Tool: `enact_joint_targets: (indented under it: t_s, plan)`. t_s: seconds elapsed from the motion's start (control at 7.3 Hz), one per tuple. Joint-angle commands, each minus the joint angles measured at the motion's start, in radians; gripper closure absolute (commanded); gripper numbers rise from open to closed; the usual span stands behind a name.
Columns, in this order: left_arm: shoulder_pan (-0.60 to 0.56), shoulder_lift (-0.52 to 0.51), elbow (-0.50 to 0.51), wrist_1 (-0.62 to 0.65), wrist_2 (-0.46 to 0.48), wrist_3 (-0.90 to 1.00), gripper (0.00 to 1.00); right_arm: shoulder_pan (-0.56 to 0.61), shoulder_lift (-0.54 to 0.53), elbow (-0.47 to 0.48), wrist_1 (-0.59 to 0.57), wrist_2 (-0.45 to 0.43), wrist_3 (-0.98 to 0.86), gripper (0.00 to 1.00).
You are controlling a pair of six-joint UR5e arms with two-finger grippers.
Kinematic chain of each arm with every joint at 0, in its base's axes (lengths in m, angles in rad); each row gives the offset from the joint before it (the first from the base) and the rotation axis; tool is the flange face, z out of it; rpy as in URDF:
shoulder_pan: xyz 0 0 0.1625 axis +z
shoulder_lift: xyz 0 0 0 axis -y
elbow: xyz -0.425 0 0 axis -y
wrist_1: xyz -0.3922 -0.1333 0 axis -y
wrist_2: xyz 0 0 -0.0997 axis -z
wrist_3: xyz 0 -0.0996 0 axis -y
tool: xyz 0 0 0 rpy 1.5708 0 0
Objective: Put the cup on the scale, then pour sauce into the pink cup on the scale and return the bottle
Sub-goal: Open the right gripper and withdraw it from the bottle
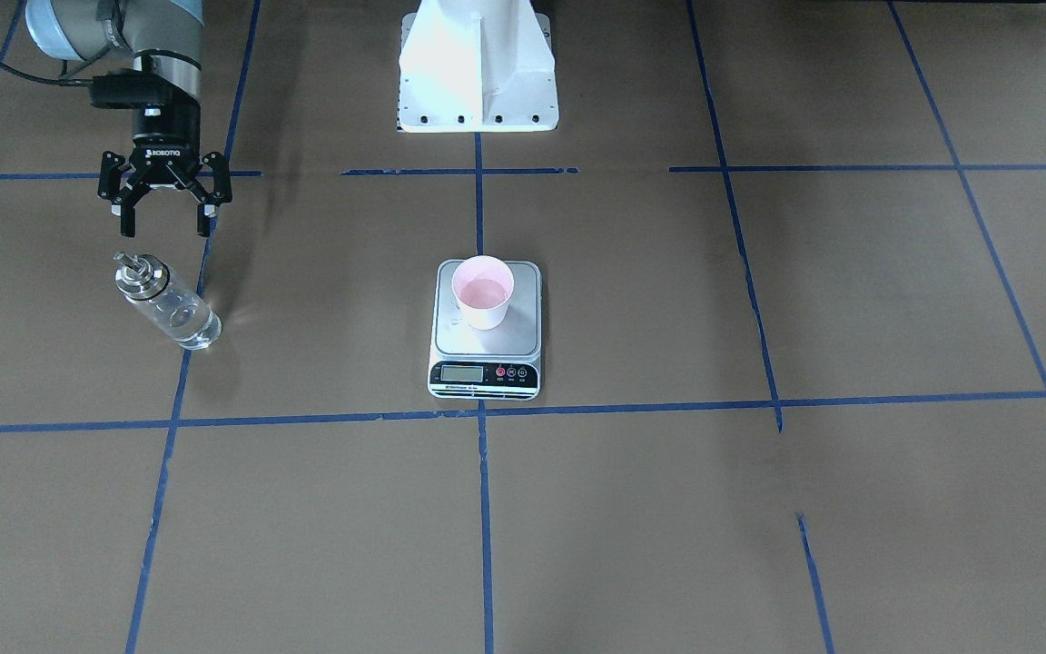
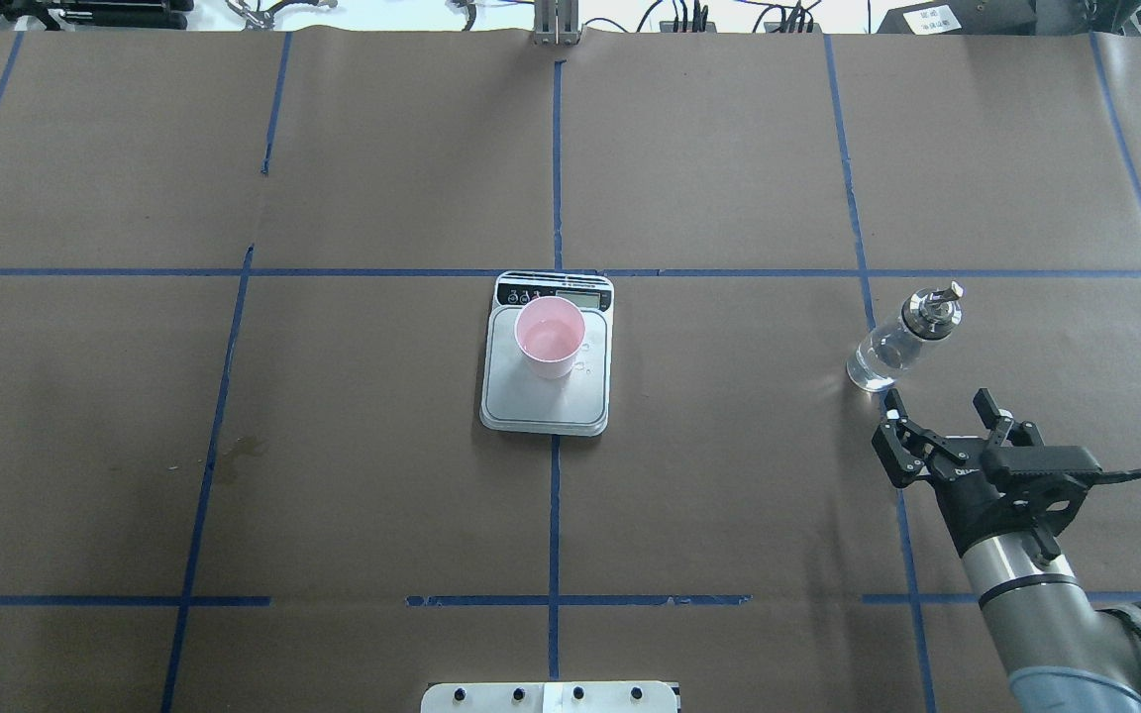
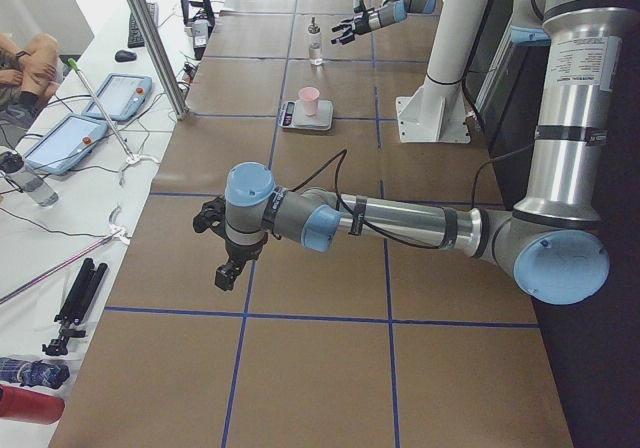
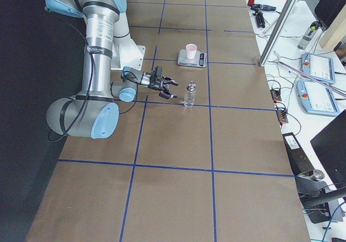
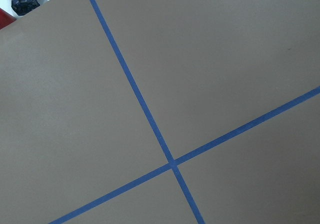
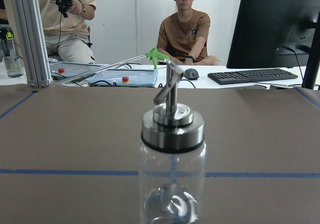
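Observation:
The pink cup (image 1: 483, 291) (image 2: 550, 337) stands upright on the scale (image 1: 523, 338) (image 2: 541, 408), at the display end of its silver platform. The clear glass bottle (image 1: 167, 302) (image 2: 902, 337) (image 6: 172, 174) with the silver cap and spout stands upright on the table, away from the scale on my right arm's side. My right gripper (image 1: 164, 215) (image 2: 942, 406) hovers open just behind the bottle on the robot's side, a short gap away and holding nothing. My left gripper (image 3: 228, 273) shows only in the exterior left view, far from the scale; I cannot tell whether it is open or closed. I cannot make out the sauce.
The white robot base (image 1: 478, 73) (image 2: 551, 696) stands at the table's near edge, behind the scale. Blue tape lines cross the brown table. In the right wrist view, two people (image 6: 187, 29) sit beyond the far edge, beside tablets and a keyboard (image 6: 250, 75).

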Motion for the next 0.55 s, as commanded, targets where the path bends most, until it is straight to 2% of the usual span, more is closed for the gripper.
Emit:
enact_joint_targets:
  t_s: [0.0,0.41]
  plan:
    - [0.000,0.014,0.000,-0.003,-0.003,0.000,0.00,0.001,-0.117,0.157,-0.003,0.005,-0.022,0.00]
    - [0.000,0.016,0.000,-0.006,-0.003,0.002,0.00,0.019,-0.134,0.226,-0.005,0.014,-0.114,0.00]
